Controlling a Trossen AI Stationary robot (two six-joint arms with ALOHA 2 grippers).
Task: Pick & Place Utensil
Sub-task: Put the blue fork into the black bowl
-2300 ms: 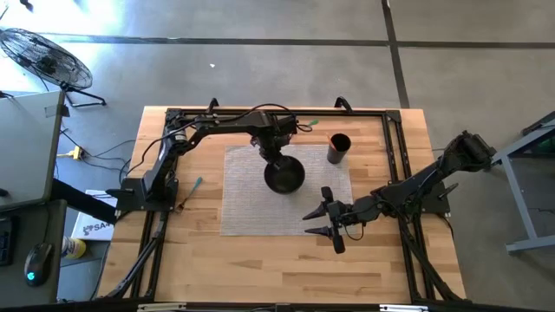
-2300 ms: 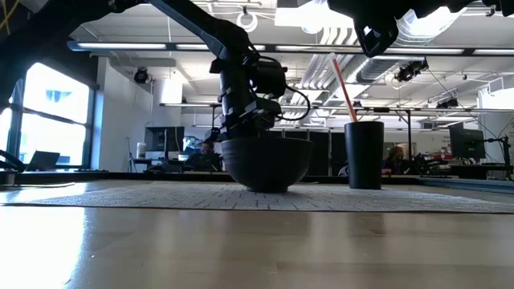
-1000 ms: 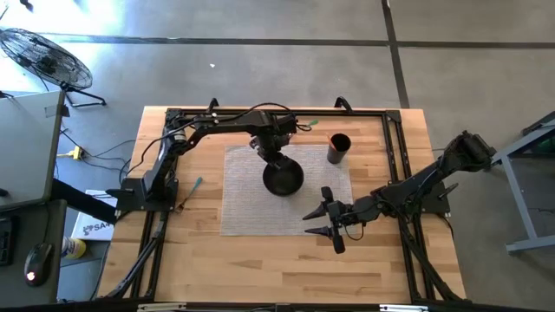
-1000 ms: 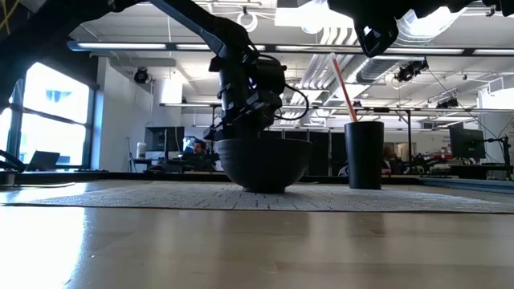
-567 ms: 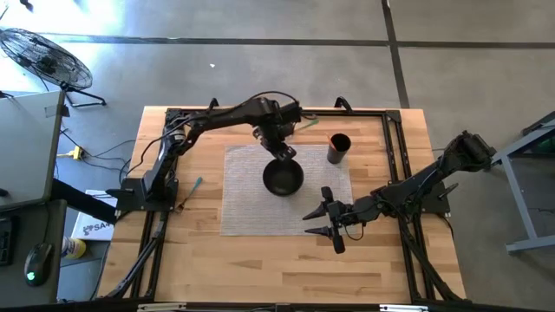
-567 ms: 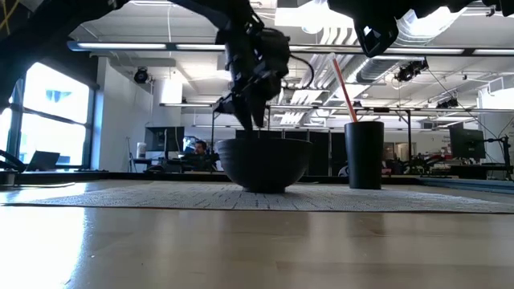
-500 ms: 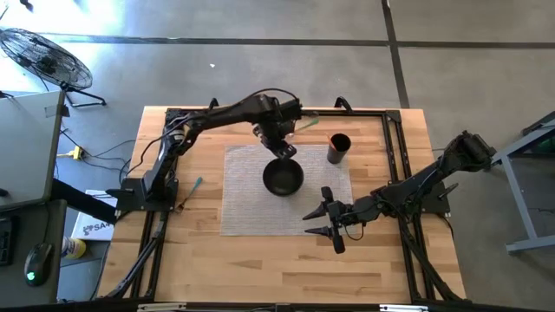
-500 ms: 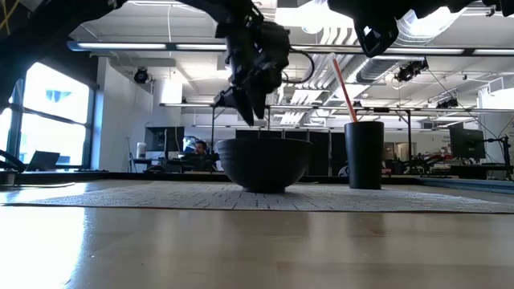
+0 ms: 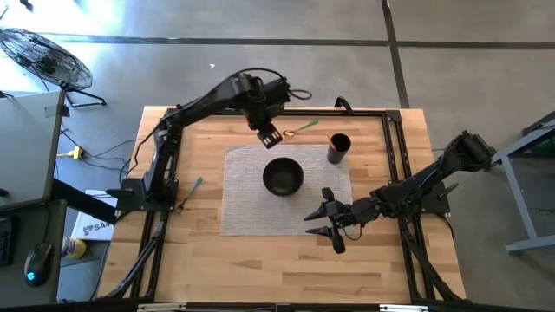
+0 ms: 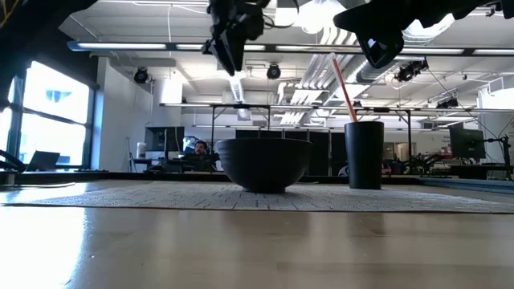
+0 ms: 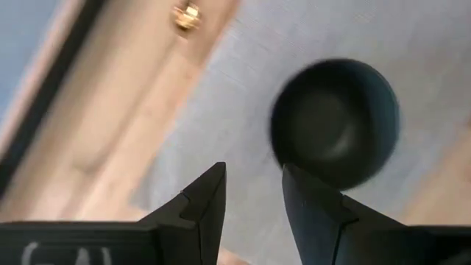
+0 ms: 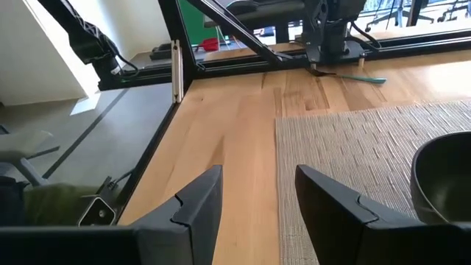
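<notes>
Broadly, the wooden table (image 9: 208,251) carries a grey woven mat (image 9: 247,212) at its middle, with the black bowl (image 9: 283,177) resting on the mat and a dark cup (image 9: 338,148) with a red straw (image 10: 344,88) at about two o'clock from the bowl. The utensils are the small things here: a gold spoon (image 9: 295,132) with a green handle lies on bare wood at roughly twelve o'clock from the bowl, just beyond the mat's far edge, and a teal-handled utensil (image 9: 196,187) lies off the mat at nine o'clock.

The spoon looks light, thin and rigid, probably slick metal or plastic, and it lies flat against the wood, so a pinch across the narrow handle near its middle seems the safest hold; the rounded head would likely slip out.

The left gripper (image 9: 266,137) hangs high above the mat's far edge, at eleven o'clock from the bowl and just beside the spoon; in the left wrist view its jaws stand a modest gap apart with nothing between them. The right gripper (image 9: 326,218) waits at five o'clock from the bowl, fingers partly open and empty.
</notes>
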